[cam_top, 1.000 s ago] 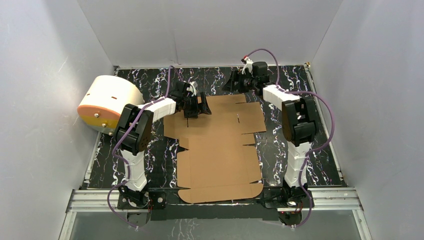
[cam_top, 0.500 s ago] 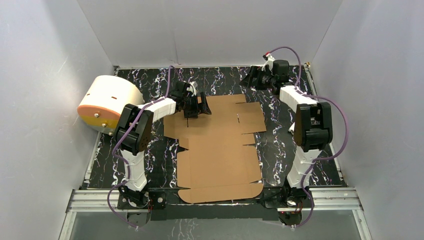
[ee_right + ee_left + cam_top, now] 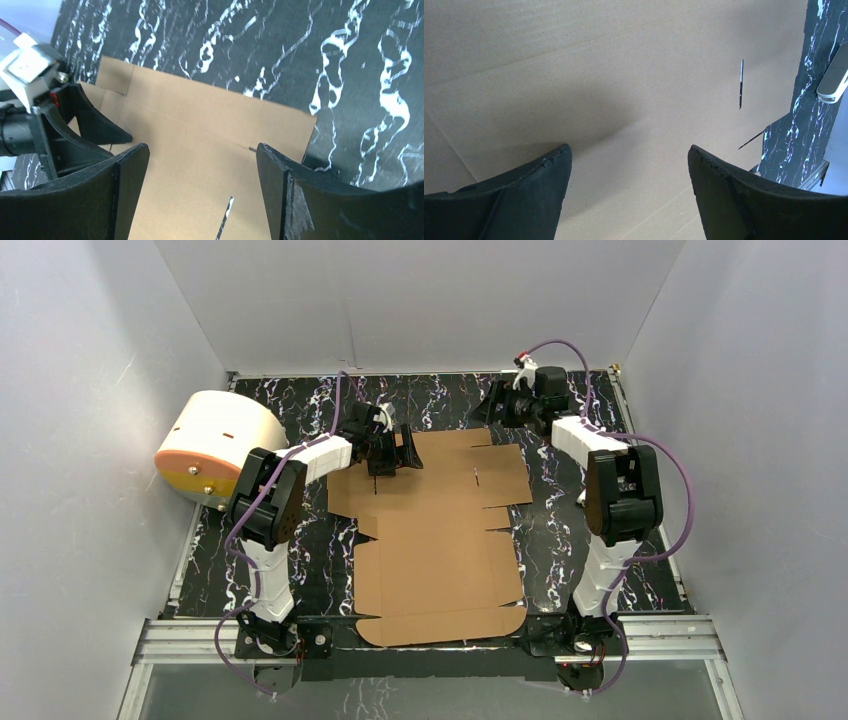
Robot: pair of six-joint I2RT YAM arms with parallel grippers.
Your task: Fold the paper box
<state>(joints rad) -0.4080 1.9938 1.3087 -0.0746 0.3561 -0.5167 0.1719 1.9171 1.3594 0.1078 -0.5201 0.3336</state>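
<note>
The paper box [image 3: 440,530] is a flat brown die-cut cardboard sheet lying in the middle of the black marbled table [image 3: 560,530]. My left gripper [image 3: 398,455] hangs low over the sheet's far left corner. In the left wrist view this gripper [image 3: 629,155] is open, with mostly bare cardboard [image 3: 599,75] and a thin slot [image 3: 741,84] beyond it. My right gripper [image 3: 488,408] hovers by the sheet's far edge. In the right wrist view it [image 3: 202,150] is open, looking down at the sheet [image 3: 200,125] and the left gripper [image 3: 60,130].
A cream-white cylinder with an orange face [image 3: 215,445] lies against the left wall. White walls close in the back and both sides. A metal rail [image 3: 430,635] runs along the near edge under the sheet's front flap.
The right arm swung out to the right and has come partly back towards the sheet's far edge. The left arm and the sheet have not moved.
</note>
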